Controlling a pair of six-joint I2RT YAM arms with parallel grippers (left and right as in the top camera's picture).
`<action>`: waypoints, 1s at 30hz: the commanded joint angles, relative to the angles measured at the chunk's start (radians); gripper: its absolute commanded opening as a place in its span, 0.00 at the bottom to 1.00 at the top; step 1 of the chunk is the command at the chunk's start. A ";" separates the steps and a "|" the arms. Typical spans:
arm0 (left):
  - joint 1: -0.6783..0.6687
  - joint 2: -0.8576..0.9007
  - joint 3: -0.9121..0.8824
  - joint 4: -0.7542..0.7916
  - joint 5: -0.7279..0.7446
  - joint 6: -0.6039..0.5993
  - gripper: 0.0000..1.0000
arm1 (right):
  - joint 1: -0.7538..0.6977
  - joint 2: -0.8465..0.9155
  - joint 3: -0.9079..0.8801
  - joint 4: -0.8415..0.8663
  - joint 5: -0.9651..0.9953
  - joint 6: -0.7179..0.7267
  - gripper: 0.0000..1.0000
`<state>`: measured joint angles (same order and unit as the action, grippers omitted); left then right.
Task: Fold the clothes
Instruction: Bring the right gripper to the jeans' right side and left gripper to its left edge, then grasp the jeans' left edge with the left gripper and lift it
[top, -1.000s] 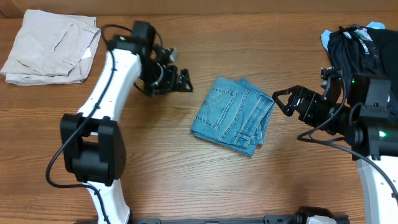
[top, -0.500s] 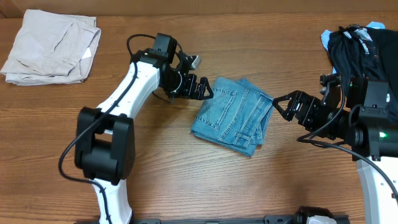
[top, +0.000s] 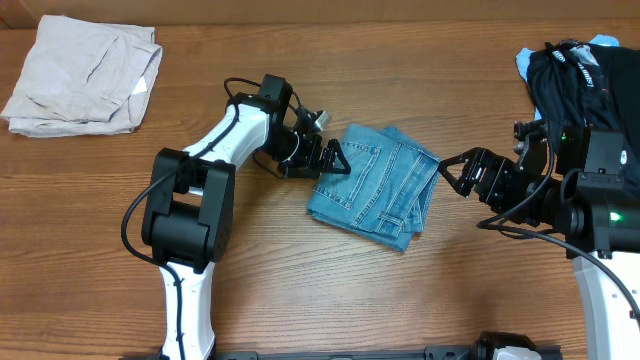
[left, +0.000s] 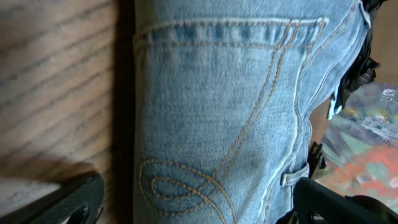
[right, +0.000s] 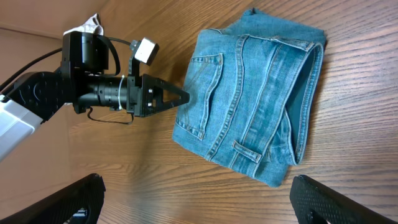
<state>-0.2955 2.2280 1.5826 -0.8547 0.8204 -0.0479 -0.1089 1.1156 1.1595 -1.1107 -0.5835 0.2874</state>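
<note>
1. Claws
- My left claw stands wide open and holds nothing. It sits just left of centre in the overhead view, with its tips at the left edge of the jeans, beside the stitched back pocket. I cannot tell whether the tips touch the cloth.
- In the left wrist view my two fingers show at the lower corners, and denim fills the space between them.
- My right claw is also spread wide and empty. It sits right of centre, just beside the right edge of the jeans.

2. Task item
- The jeans lie as a folded, roughly square bundle at the centre of the overhead view, flat on the worktop and turned slightly askew.
- The pocket side faces up.
- A belt loop shows near the lower edge of the bundle in the right wrist view.

3. Surface
- The worktop is brown wood with grain running left to right.
- A blurred multicoloured patch appears at the right edge of the left wrist view. I cannot identify it.

4. Other items
- A beige garment lies loosely folded at the upper left, well apart from the jeans.
- A heap of dark clothes sits at the upper right behind my right arm, with a light blue piece at its top edge.
- Nothing lies between either claw and the jeans
</note>
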 joint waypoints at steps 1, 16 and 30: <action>-0.032 0.030 -0.010 -0.019 0.014 0.026 1.00 | 0.003 -0.004 0.013 0.004 0.006 -0.003 1.00; -0.171 0.033 -0.010 -0.031 0.003 -0.013 0.23 | 0.003 -0.004 0.013 -0.003 0.006 -0.003 1.00; -0.043 0.033 -0.010 0.041 -0.074 -0.091 0.04 | 0.003 -0.004 0.013 -0.017 0.007 -0.007 1.00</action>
<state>-0.4320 2.2475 1.5764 -0.8505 0.7952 -0.1043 -0.1085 1.1156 1.1595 -1.1225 -0.5831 0.2871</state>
